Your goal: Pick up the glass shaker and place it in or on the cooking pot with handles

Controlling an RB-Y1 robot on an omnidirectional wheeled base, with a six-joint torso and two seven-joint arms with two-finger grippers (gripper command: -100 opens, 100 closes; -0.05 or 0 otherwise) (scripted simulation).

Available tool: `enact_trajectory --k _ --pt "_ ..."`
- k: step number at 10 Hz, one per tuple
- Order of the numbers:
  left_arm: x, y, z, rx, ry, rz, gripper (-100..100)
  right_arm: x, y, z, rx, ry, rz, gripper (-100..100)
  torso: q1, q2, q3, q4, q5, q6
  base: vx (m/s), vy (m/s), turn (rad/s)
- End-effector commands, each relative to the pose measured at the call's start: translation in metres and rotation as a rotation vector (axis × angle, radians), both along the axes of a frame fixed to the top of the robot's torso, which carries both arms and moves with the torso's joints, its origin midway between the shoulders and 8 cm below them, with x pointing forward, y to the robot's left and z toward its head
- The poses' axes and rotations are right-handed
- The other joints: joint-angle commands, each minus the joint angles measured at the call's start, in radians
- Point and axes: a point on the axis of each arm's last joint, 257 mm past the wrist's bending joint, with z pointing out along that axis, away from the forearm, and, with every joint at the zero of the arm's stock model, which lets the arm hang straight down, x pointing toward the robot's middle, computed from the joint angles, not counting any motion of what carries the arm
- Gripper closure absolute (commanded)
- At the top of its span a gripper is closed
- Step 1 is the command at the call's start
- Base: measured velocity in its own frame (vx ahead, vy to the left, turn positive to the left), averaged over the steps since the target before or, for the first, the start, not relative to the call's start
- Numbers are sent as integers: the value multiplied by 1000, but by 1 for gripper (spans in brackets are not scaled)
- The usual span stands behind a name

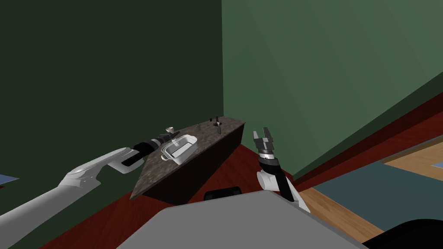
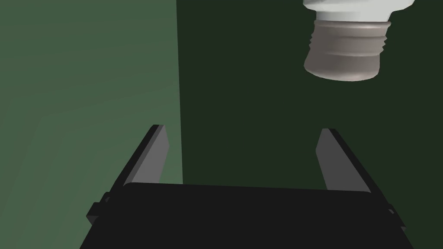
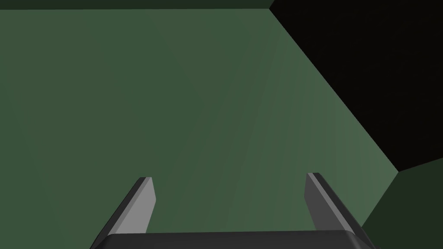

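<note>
As the left pincer (image 2: 242,129) stands wide beside the ungripped pale glass shaker with grey threaded cap (image 2: 346,47), near the white rectangular handled pot (image 1: 179,149), placement seems nearly done; right pincer (image 3: 230,176) wide too.

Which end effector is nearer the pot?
Left. The left end effector is right at the pot on the counter; the right end effector is held up off the counter's right side, well apart.

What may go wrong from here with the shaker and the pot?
1. The left gripper is open and the shaker sits beyond one finger, not between them; closing now would probably miss or knock it.
2. The pot stands close to the counter edge beside that arm; a bump might push it off.
</note>
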Motion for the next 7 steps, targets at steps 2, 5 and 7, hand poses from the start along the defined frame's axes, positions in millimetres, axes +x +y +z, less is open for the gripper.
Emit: enact_trajectory --k 2,5,7 --pt "0 0 1 -1 0 0 0 0 0 0 0 0 0 0 1 0 0 0 0 0 2 -4 3" --pt "0 0 1 -1 0 0 0 0 0 0 0 0 0 0 1 1 0 0 0 0 0 0 0" --pt "0 0 1 -1 0 0 0 0 0 0 0 0 0 0 1 1 0 0 0 0 0 0 0"
